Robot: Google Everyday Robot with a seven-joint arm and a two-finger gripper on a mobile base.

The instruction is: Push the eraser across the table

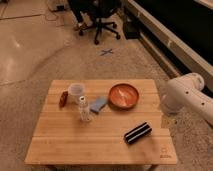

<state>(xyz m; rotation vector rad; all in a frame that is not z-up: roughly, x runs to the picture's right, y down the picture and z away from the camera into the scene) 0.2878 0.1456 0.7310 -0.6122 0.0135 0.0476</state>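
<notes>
The eraser (137, 132), a black block with white lengthwise stripes, lies at an angle on the right front part of the light wooden table (75, 142). The table's small dark logo (163, 152) is at its front right corner. My white arm (187, 95) hangs beside the table's right edge, apart from the eraser. The gripper itself is in view.
An orange bowl (124, 95), a small light-blue block (98, 104), a small clear bottle (85, 111), a whitish cup (76, 91) and a reddish-brown item (63, 98) stand on the table's back half. An office chair (97, 20) and a blue floor cross (106, 52) lie beyond.
</notes>
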